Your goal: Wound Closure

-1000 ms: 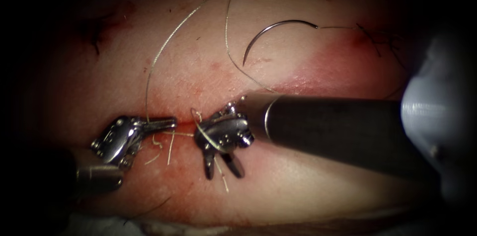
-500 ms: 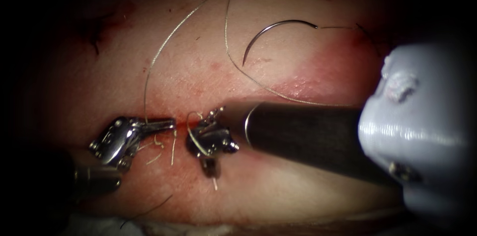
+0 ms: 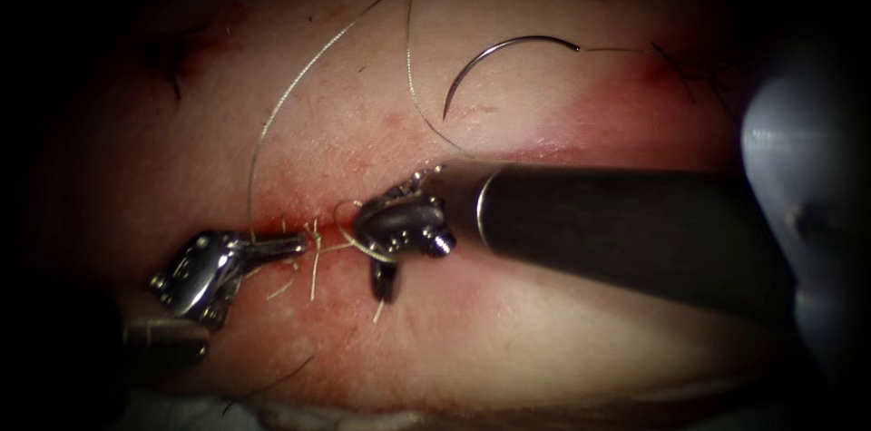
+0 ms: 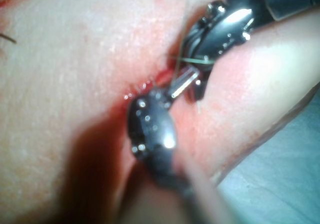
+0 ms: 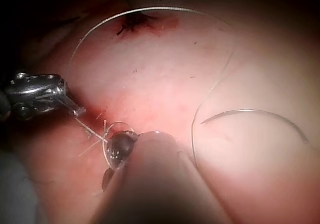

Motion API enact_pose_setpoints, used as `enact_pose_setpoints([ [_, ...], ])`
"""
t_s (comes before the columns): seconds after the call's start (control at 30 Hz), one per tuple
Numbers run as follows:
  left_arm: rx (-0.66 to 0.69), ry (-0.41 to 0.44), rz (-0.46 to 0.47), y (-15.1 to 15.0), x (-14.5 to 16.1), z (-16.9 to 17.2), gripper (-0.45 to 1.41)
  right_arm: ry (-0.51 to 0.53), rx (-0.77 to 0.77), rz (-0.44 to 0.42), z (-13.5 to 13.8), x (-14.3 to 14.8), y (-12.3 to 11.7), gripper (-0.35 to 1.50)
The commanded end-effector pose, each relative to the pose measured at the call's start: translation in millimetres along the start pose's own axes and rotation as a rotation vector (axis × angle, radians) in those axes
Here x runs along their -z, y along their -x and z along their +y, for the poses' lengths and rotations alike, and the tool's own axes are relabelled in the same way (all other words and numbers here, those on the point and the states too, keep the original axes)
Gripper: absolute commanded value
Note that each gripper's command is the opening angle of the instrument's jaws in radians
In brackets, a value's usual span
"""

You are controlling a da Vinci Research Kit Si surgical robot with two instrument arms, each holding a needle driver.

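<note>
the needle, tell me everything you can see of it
The needle is a thin, dark, curved piece of metal that looks like steel. It lies free on the tissue, above the cut and to its right, arching upward. Its pointed tip is at the lower left; at its other end the thread trails off to the right. Neither pincer holds it, and it is not in the tissue. The right wrist view shows it too, lying flat.

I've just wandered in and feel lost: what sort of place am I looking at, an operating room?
Probably a practice bench for surgical stitching. A slab of tissue carries a cut; a curved needle lies loose on it, trailing thread. The left tool grips thread; the right tool has thread looped around it.
</note>
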Motion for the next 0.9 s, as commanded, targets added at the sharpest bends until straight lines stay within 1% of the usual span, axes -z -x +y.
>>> enact_pose_setpoints([
  [0.03,0.0,0.004,-0.001,1.5,-0.1,0.7,-0.45,0.083,-0.026,0.046,0.8,1.9,0.9,-0.35],
  [0.07,-0.002,0.005,-0.004,1.7,-0.1,1.0,-0.45,0.109,-0.032,0.054,0.8,2.7,1.1,-0.35],
  [0.13,-0.007,0.009,-0.016,2.7,0.1,2.2,-0.45,0.183,-0.065,0.068,0.6,5.1,2.0,-0.35],
  [0.17,-0.007,0.009,-0.016,2.7,0.1,2.2,-0.45,0.183,-0.065,0.068,0.6,5.1,2.0,-0.35],
  [0.2,-0.015,0.012,-0.027,3.8,0.3,3.1,-0.45,0.28,-0.103,0.086,0.5,7.5,2.9,-0.35],
  [0.23,-0.005,0.012,-0.028,4.1,0.3,3.3,-0.45,0.327,-0.116,0.086,0.5,8.3,3.2,-0.35],
  [0.3,-0.002,0.012,-0.036,5.3,0.3,4.0,-0.45,0.387,-0.161,0.115,1.0,9.7,3.7,-0.35],
  [0.37,0.013,0.011,-0.04,6.5,0.1,4.7,-0.45,0.422,-0.197,0.121,1.7,10.0,3.9,-0.35],
  [0.5,0.027,0.011,-0.052,8.0,-0.1,6.0,-0.45,0.442,-0.237,0.123,2.6,9.8,4.0,-0.35],
  [0.67,0.055,0.014,-0.059,10.1,-0.1,9.2,-0.45,0.486,-0.301,0.072,3.5,10.9,5.5,-0.35],
  [0.77,0.081,0.014,-0.061,11.8,-0.6,11.7,-0.45,0.522,-0.329,0.078,3.8,10.9,5.4,-0.35],
  [0.9,0.095,0.027,-0.064,12.8,-1.4,14.0,-0.45,0.553,-0.381,0.082,3.9,11.0,5.4,-0.35],
])
